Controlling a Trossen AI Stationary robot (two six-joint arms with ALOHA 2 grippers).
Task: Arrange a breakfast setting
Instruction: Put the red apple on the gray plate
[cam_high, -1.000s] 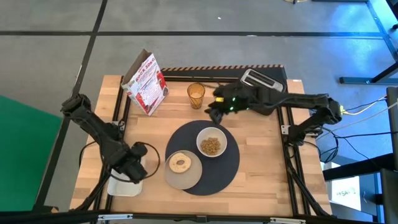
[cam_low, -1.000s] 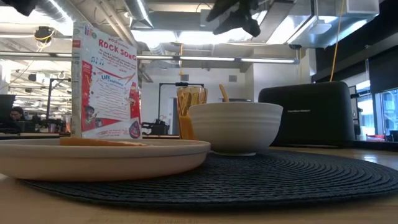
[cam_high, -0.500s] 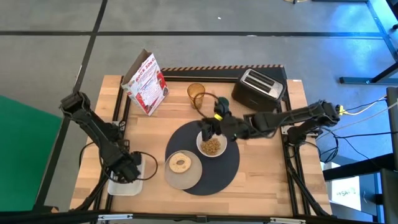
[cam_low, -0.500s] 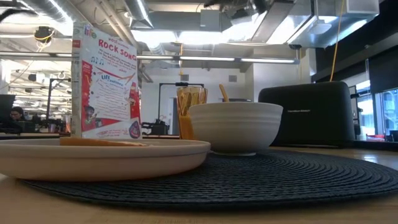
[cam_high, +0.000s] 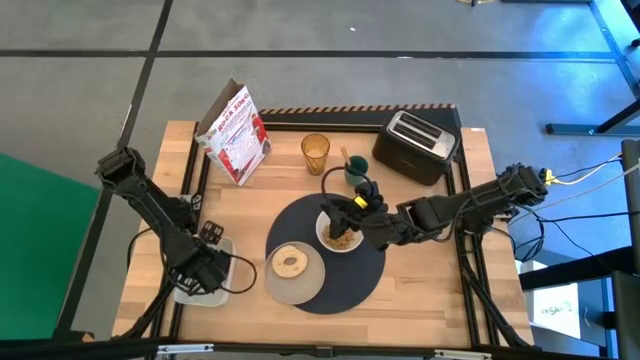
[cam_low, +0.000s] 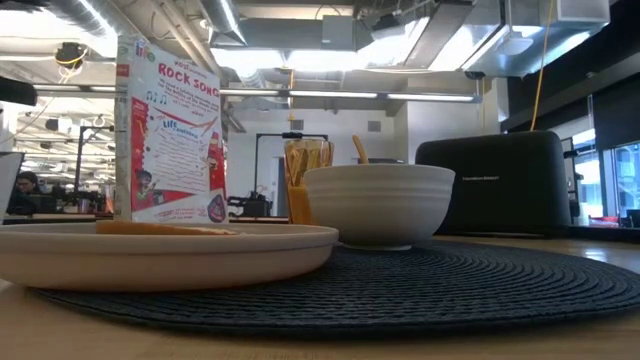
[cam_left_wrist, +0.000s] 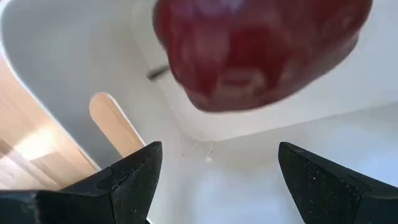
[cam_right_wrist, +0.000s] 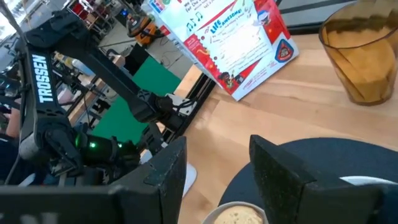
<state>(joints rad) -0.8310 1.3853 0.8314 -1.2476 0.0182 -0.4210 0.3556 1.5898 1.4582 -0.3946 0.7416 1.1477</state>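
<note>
left gripper (cam_left_wrist: 211, 180): jaws spread, empty, over white tray (cam_high: 186, 296) (red fruit (cam_left_wrist: 261, 50) inside) | right gripper (cam_right_wrist: 214, 171): parted, empty, above bowl (cam_high: 338, 232)

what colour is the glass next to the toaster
Amber, see-through glass; clearest in the right wrist view.

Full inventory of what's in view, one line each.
mat: 1, dark grey, table centre
bowl: 1, white, on mat, holds cereal
plate: 1, white, on mat's left edge, ring-shaped bread on it
tumbler: 1, amber, behind mat
spoon: 1, orange handle, standing in a small green cup right of tumbler
toaster: 1, black, back right
cereal box: 1, red and white, back left
tray: 1, white, front left
round object: 1, red, in tray
left tool: over tray
right tool: over bowl
</note>
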